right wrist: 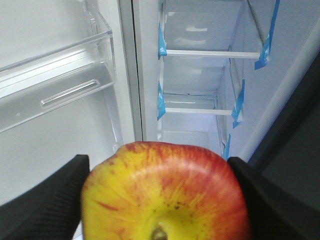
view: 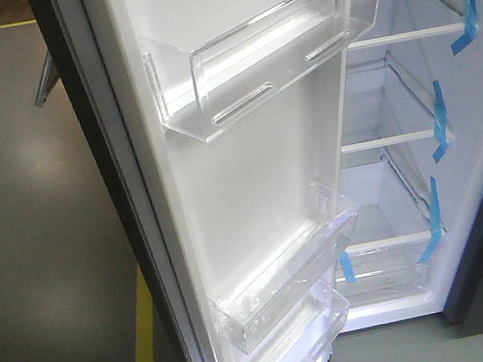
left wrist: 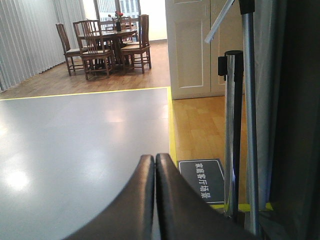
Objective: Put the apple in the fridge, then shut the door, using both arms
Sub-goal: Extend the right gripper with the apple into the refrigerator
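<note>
Placing step: right gripper (right wrist: 161,202) clamped on glossy red-and-yellow round apple (right wrist: 165,175) facing the open white-lined fridge (right wrist: 295,75); left gripper (left wrist: 155,162) pinched together, empty; next, advance onto a glass shelf (right wrist: 212,52).

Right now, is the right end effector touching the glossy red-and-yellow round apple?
Touching. The right wrist view shows the black fingers of the right end effector pressed against both sides of the apple.

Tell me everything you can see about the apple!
The apple is round and shiny, red on top fading to streaky yellow around its stem dimple, which faces the camera. The black right claw squeezes it from both sides. It is held in front of the open fridge, not yet inside.
</note>
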`<state>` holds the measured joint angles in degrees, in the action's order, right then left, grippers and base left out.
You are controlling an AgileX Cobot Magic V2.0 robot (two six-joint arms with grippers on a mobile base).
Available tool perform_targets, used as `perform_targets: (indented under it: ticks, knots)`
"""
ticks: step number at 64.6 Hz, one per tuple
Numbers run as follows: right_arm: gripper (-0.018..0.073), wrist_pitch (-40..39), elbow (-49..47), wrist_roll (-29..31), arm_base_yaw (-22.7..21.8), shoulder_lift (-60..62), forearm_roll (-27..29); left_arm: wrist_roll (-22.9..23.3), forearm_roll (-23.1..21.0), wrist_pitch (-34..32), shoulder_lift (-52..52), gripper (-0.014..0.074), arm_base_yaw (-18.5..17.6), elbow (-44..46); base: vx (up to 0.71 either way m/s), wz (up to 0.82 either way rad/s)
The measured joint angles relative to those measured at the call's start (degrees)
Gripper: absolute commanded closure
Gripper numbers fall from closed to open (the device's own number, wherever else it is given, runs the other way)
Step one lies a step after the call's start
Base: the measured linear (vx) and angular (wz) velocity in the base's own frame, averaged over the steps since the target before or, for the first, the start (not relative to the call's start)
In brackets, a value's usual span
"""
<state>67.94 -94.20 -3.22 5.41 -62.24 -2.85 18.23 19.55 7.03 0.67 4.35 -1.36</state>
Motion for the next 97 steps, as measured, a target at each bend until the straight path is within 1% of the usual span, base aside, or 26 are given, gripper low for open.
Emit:
perform_targets:
  ticks: [4,8,14,18,20,21,24,27,33,34,37,40,44,48,54,64,69,75,80,85,91,97]
  knots:
    - [0.0481,-1.0,0.0,0.0,0.0,0.0,-0.02,0.0,0.0,0.0,0.0,0.0602,0.0,0.0,0.0,0.0]
    - [0.0481,-4.19,0.0,0.13,0.0,0.0,1.15,0.0,0.0,0.0,0.0,0.0602,0.0,0.0,0.0,0.0]
    - [0.0481,-11.78,0.0,3.56,0.0,-0.42,6.52,0.0,0.0,0.0,0.0,0.0602,0.0,0.0,0.0,0.0]
    - [0.0481,-17.76,-0.04,8.88,0.0,-1.45,13.72,0.0,0.0,0.0,0.0,0.0602,0.0,0.0,0.0,0.0]
    - [0.0481,-19.64,-0.12,12.47,0.0,-2.39,17.02,0.0,0.0,0.0,0.0,0.0602,0.0,0.0,0.0,0.0]
    - [0.0481,-20.92,-0.19,14.68,0.0,-3.11,19.58,0.0,0.0,0.0,0.0,0.0602,0.0,0.0,0.0,0.0]
    - [0.0481,-23.12,-0.3,19.37,0.0,-4.73,24.88,0.0,0.0,0.0,0.0,0.0602,0.0,0.0,0.0,0.0]
    - [0.0481,-25.12,-0.29,25.11,0.0,-7.03,32.02,0.0,0.0,0.0,0.0,0.0602,0.0,0.0,0.0,0.0]
    - [0.0481,-28.27,-0.29,36.28,0.0,-12.27,42.15,0.0,0.0,0.0,0.0,0.0602,0.0,0.0,0.0,0.0]
    - [0.0481,-28.69,-0.29,37.94,0.0,-13.12,44.5,0.0,0.0,0.0,0.0,0.0602,0.0,0.0,0.0,0.0]
    - [0.0481,-29.84,-0.29,43.39,0.0,-16.01,48.86,0.0,0.0,0.0,0.0,0.0602,0.0,0.0,0.0,0.0]
    - [0.0481,-30.31,-0.45,47.38,0.0,-18.29,52.62,0.0,0.0,0.0,0.0,0.0602,0.0,0.0,0.0,0.0]
    - [0.0481,-30.21,-1.48,51.88,0.0,-21.62,56.7,0.0,0.0,0.0,0.0,0.0602,0.0,0.0,0.0,0.0]
    - [0.0481,-29.39,-3.8,54.39,0.0,-24.47,59.47,0.0,0.0,0.0,0.0,0.0602,0.0,0.0,0.0,0.0]
    - [0.0478,-27.06,-7.77,55.85,0.0,-28.44,60.99,0.0,0.0,0.0,0.0,0.0602,0.0,0.0,0.0,0.0]
    - [0.0473,-23.69,-12.8,55.97,0.0,-33.61,61.22,0.0,0.0,0.0,0.0,0.0602,0.0,0.0,0.0,0.0]
    - [0.0461,-22.41,-13.31,55.68,0.0,-34.93,60.47,0.0,0.0,0.0,0.0,0.0602,0.0,0.0,0.0,0.0]
    - [0.0421,-21.71,-13.33,54.52,0.0,-35.48,58.57,0.0,0.0,0.0,0.0,0.0602,0.0,0.0,0.0,0.0]
    - [0.0359,-21.45,-13.33,53.33,0.0,-35.55,56.76,0.0,0.0,0.0,0.0,0.0602,0.0,0.0,0.0,0.0]
    - [0.027,-20.91,-13.37,52.69,0.0,-35.6,54.64,0.0,0.0,0.0,0.0,0.0602,0.0,0.0,0.0,0.0]
    - [0.0126,-20.33,-13.37,52.5,0.0,-35.6,53.35,0.0,0.0,0.0,0.0,0.0602,0.0,0.0,0.0,0.0]
    - [0.0006,-20.21,-13.37,52.43,0.0,-35.6,52.98,0.0,0.0,0.0,0.0,0.0602,0.0,0.0,0.0,0.0]
